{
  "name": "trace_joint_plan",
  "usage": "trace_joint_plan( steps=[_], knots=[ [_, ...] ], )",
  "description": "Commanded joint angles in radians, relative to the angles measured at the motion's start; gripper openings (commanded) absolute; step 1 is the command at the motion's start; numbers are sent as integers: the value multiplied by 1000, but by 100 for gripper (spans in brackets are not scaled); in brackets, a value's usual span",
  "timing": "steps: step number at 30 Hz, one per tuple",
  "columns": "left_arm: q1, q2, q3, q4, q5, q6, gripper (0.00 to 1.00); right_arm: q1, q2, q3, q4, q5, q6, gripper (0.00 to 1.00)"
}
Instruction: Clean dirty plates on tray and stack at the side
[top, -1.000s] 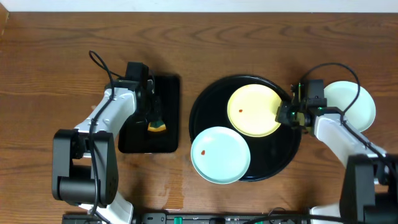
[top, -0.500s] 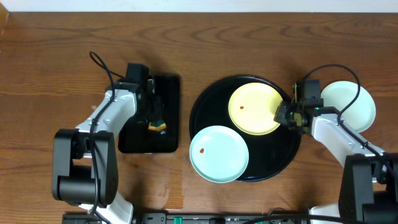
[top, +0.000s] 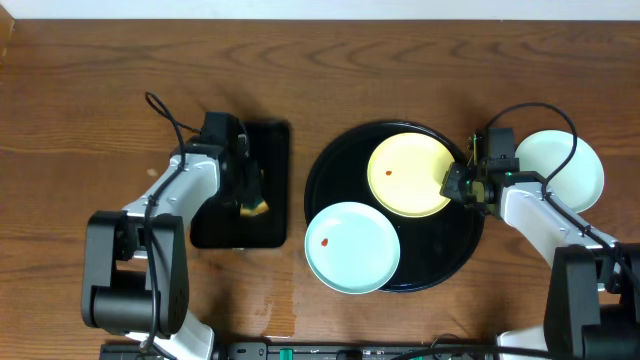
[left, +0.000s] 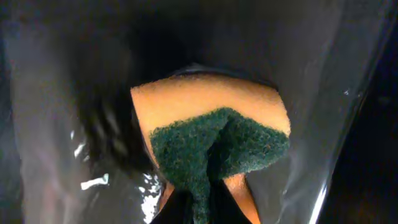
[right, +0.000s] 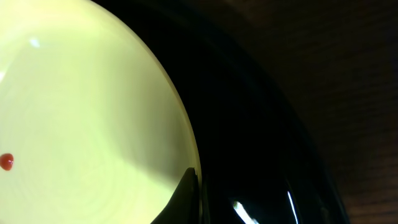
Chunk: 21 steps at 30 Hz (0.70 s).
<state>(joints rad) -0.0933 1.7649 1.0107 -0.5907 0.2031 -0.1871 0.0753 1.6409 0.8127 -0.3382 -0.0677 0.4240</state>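
The round black tray (top: 455, 245) holds a pale yellow plate (top: 410, 175) with a red speck. A mint-blue plate (top: 352, 248) with a red speck overlaps the tray's front-left rim. A third pale plate (top: 575, 165) lies on the table at the right, partly under my right arm. My right gripper (top: 455, 185) is shut on the yellow plate's right rim. In the right wrist view one finger (right: 189, 199) lies on the plate (right: 81, 112); the other is hidden against the tray (right: 249, 143). My left gripper (top: 248, 190) is shut on an orange-and-green sponge (left: 211, 124).
A smaller rectangular black tray (top: 215, 225) lies at the left, under the sponge (top: 252, 207); its glossy surface fills the left wrist view (left: 56, 93). Both arm bases stand at the table's front edge. Cables loop above each wrist.
My right gripper and the yellow plate have barely moved. The mint-blue plate on the tray nudged slightly left. My left gripper with the sponge has moved only slightly.
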Motion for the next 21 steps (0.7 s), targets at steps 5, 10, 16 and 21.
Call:
trace_joint_plan(
  steps=[5,10,16,21],
  knots=[
    [-2,-61,173,-127,-9,-13,8,5,9,8,2,18,-22,1],
    [-2,-42,154,-126,-10,-12,8,5,9,8,1,17,-22,1],
    [-2,29,78,-55,-13,-8,8,5,9,8,2,17,-22,1],
    [-2,84,69,-42,-13,-8,8,5,9,8,2,17,-22,1]
  ],
)
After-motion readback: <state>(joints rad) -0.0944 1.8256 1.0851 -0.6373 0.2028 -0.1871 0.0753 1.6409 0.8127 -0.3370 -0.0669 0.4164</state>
